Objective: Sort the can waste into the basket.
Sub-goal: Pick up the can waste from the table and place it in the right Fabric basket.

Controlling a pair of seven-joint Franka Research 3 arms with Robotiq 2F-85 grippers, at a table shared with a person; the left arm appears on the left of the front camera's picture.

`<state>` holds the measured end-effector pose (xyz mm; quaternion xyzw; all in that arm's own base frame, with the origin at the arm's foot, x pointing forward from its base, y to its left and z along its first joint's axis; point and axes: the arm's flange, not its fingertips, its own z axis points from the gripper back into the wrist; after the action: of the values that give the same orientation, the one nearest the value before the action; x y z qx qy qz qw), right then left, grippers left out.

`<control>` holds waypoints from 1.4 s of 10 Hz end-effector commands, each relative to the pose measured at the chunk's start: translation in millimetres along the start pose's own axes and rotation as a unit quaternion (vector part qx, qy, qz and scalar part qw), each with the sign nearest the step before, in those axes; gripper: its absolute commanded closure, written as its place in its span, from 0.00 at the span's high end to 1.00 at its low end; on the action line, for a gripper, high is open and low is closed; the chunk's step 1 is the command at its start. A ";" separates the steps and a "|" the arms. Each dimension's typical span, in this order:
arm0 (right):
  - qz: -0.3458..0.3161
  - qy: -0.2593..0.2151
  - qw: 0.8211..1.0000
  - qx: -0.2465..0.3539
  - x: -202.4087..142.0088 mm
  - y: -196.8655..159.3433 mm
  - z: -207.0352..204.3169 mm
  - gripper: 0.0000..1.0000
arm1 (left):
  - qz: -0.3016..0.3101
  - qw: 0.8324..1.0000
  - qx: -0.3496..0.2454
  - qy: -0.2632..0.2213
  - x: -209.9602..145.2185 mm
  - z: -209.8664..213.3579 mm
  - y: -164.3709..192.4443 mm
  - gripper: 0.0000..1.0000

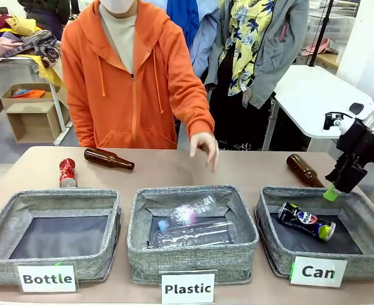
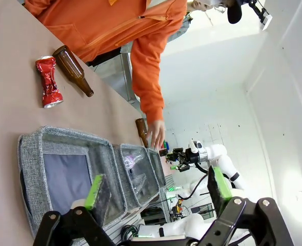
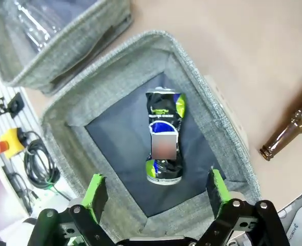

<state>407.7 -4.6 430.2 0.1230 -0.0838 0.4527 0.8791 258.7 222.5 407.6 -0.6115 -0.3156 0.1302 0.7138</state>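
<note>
The black can (image 3: pixel 164 136) already lies flat on the dark floor of the "Can" basket (image 1: pixel 364 204), at the near right, touching neither finger. Your right gripper (image 3: pixel 157 192) hangs just above it with its jaws spread wide and nothing between them.

That leaves 1 can of the 2: the red can (image 1: pixel 67 172), on the bare table at the far left, behind the "Bottle" bin (image 1: pixel 2 219) and just beside a brown bottle (image 1: pixel 108 159). It appears to lie on its side, silver end towards the near edge.

Expect it to be very light, thin-walled and already creased. It should give under pressure, and the painted skin may slip. Take it across the crumpled waist, where the folds offer the pads some purchase, and squeeze gently.

Your left gripper (image 2: pixel 157 187) is the closer one, high over the near left, jaws wide apart and empty. Mind the person's hand (image 1: pixel 204 145) hovering over the far middle
</note>
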 end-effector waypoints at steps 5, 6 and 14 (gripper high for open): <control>-0.254 -0.292 0.867 0.313 -21.6 -31.9 32.8 1.00 | -0.011 1.000 -0.008 -0.001 -0.4 0.1 -0.9 1.00; -0.302 -0.355 0.801 0.374 -32.9 -40.7 30.3 1.00 | -0.011 1.000 -0.008 -0.001 -0.4 0.1 -0.9 1.00; -0.254 -0.245 0.869 0.347 -50.6 -43.3 26.8 1.00 | -0.011 1.000 -0.008 -0.001 -0.4 0.1 -0.9 1.00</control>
<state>414.6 -70.3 437.1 0.5478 -0.0913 0.1648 0.8151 258.7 222.6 407.6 -0.6116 -0.3156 0.1302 0.7137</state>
